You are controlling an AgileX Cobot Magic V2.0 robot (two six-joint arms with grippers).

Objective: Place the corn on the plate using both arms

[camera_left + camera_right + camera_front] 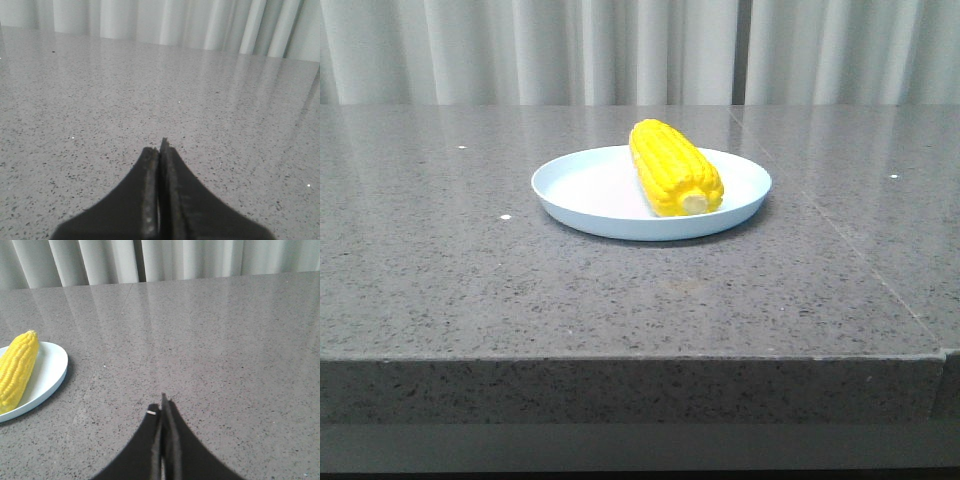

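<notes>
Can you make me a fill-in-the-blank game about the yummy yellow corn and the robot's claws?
1. The corn lies on the ____.
2. The plate sits on a speckled grey ____.
3. The left tool and the right tool are both ____, holding nothing.
4. The corn's pale stub end points ____ the front camera.

Missing words: plate; table; shut; toward

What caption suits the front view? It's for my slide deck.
Corn resting on a pale plate on a grey speckled table.
</notes>
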